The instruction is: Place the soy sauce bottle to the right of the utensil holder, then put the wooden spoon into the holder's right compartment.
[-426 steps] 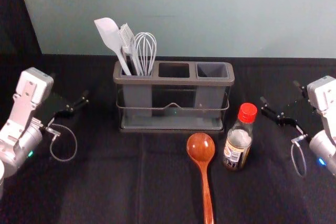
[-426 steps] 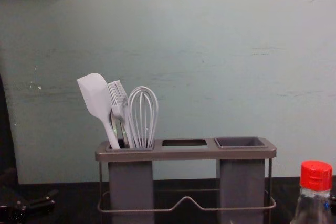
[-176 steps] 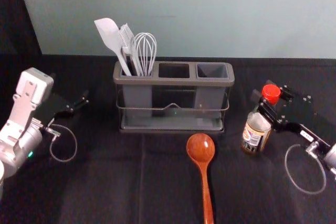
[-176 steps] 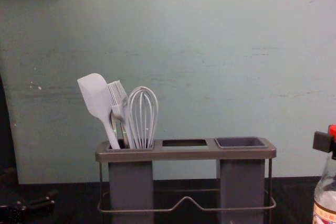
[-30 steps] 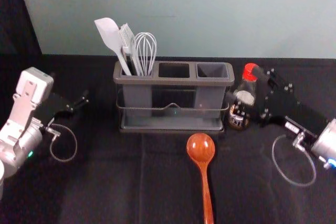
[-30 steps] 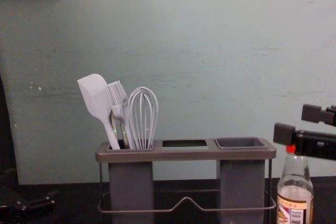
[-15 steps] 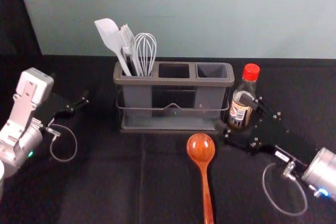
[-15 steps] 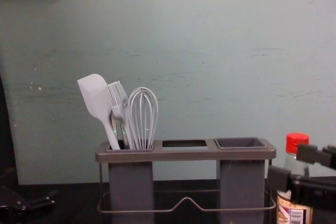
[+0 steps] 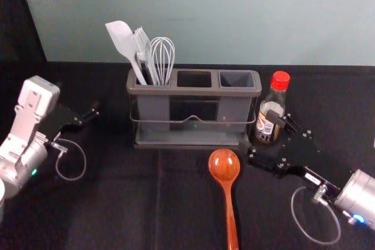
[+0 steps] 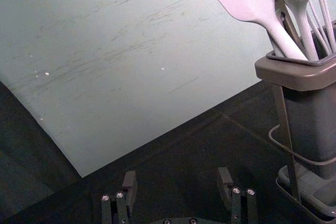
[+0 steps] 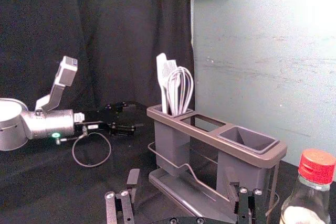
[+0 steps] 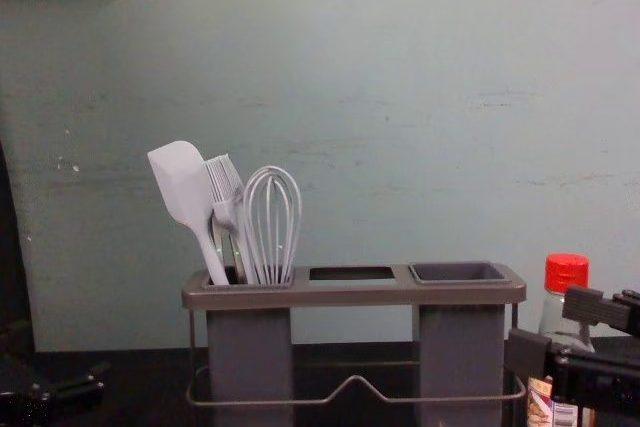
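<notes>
Wooden spoon [image 9: 227,191], glossy, reddish-brown, round-bowled: likely light, stiff, slick; best gripped mid-handle. My black two-fingered right hand [image 9: 258,133]: open, near its bowl.

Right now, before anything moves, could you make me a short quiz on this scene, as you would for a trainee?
1. True or false: the right gripper is open, and the soy sauce bottle stands upright to the right of the utensil holder.

2. Where is the wooden spoon?
A) inside the utensil holder
B) on the table, in front of the utensil holder
C) in the right gripper

3. Fill in, seen from the robot's side: the whisk stands in the ____ compartment.

Key: 1 true; 2 B; 3 left
</notes>
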You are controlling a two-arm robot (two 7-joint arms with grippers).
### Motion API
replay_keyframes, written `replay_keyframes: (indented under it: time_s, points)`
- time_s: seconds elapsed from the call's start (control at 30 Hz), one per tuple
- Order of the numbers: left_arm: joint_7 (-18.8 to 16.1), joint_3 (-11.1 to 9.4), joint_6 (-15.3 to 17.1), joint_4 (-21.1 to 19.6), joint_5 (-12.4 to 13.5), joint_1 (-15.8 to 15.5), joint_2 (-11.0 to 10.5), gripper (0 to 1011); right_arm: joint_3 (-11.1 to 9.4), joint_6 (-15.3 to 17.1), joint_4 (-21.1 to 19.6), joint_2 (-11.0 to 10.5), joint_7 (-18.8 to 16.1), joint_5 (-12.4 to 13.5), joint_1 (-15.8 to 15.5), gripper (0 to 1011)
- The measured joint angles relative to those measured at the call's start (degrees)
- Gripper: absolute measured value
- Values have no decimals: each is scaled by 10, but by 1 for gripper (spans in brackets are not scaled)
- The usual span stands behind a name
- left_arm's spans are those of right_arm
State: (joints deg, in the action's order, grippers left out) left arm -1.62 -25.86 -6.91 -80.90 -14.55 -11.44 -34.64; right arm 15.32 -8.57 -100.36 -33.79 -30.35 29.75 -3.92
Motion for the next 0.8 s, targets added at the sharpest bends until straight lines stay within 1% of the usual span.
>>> replay_keyframes:
  time_s: [0.53,0.63,0.67,0.73,0.77,0.8]
  points:
    - [0,0,0,0,0,0,0,1005,-1,0,-1,-1,0,1,1,1002]
    - [0,0,0,0,0,0,0,1005,0,1,-1,2,6,-5,1,1002]
    - [0,0,0,0,0,0,0,1005,1,8,-2,5,16,-13,1,1002]
    - [0,0,0,0,0,0,0,1005,3,27,-8,5,27,-18,0,1002]
    - [0,0,0,0,0,0,0,1005,6,56,-19,6,49,-26,-3,1000]
    - [0,0,0,0,0,0,0,1005,7,71,-24,7,61,-31,-6,1002]
